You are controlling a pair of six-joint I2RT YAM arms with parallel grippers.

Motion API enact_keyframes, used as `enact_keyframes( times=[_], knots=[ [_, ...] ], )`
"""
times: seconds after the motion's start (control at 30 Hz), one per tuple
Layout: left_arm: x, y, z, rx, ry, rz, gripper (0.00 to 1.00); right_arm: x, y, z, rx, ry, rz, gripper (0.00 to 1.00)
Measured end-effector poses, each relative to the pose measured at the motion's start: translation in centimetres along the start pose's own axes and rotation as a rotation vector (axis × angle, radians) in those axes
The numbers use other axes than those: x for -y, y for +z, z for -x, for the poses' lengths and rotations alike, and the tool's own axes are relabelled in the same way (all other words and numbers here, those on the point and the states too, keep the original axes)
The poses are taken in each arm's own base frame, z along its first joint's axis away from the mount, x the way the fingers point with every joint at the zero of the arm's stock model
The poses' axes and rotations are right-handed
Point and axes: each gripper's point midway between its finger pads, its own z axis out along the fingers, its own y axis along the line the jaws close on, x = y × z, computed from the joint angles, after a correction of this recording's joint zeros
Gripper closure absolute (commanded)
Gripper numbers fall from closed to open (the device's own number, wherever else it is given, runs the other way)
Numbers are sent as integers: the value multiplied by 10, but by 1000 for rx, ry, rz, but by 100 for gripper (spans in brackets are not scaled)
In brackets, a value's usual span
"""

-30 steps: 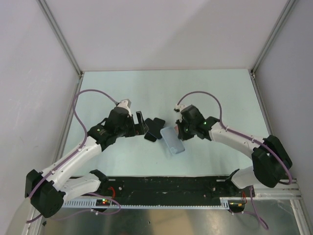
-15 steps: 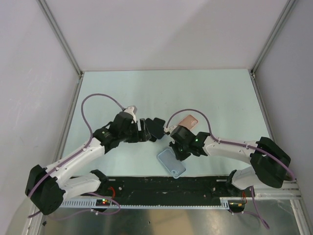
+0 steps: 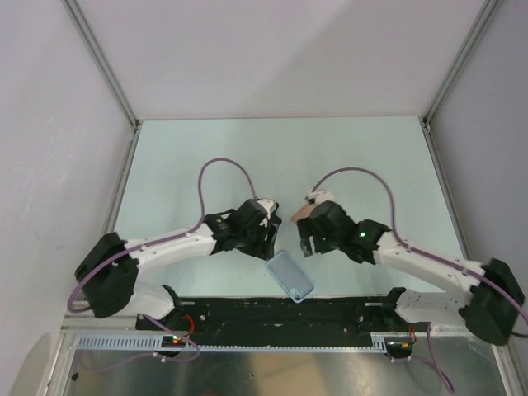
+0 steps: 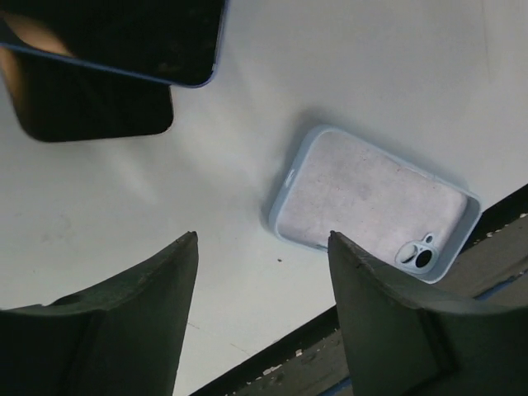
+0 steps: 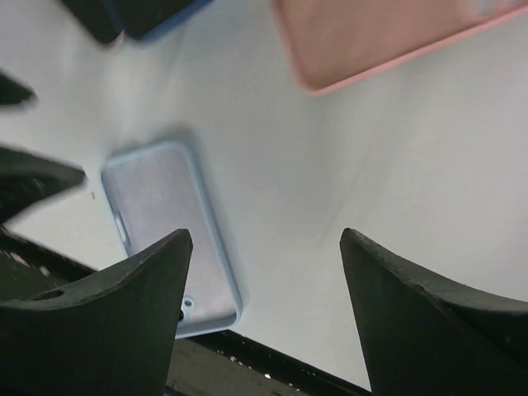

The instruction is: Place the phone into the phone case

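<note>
The phone [image 4: 115,37], glossy black screen up with a blue edge, lies at the top left of the left wrist view, overlapping an all-black slab [image 4: 91,111]. The salmon-pink phone case [image 5: 371,33] lies on the table at the top of the right wrist view and shows as a pink patch [image 3: 299,212] beside the right wrist. My left gripper [image 4: 262,235] hangs open over bare table, just right of the phone. My right gripper [image 5: 266,233] is open too, with nothing between its fingers, just in front of the pink case.
An empty light blue shell [image 3: 289,276] with a camera hole lies open side up near the front edge, between both grippers. The black rail [image 3: 280,318] runs along the near edge. Grey walls enclose the table.
My right gripper has opened and let go of the light blue shell, then drawn back toward the pink case. My left arm has swung right over the black items, its jaws narrowing slightly.
</note>
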Motion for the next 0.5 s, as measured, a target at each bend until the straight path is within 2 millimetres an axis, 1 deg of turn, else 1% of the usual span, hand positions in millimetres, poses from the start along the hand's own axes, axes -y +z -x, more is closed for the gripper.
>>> enact_keyframes(
  times=[0.03,0.1,0.2,0.27,0.37,0.43,0.5],
  knots=[
    [3,6,-6,-25,20,5,36,7,-8,9,42,48,-18,21],
    [8,15,-6,-50,59,15,39,22,-25,26,123,135,-49,21],
    [12,33,-6,-89,108,32,42,35,-47,39,211,214,-67,21],
    [12,43,-7,-112,132,41,44,42,-56,44,244,249,-75,21],
    [12,54,-10,-143,165,49,45,53,-62,46,263,288,-97,21],
    [12,59,-12,-159,178,48,47,59,-66,46,269,308,-109,20],
    [15,62,-9,-158,187,43,49,64,-68,46,278,322,-117,20]
  ],
)
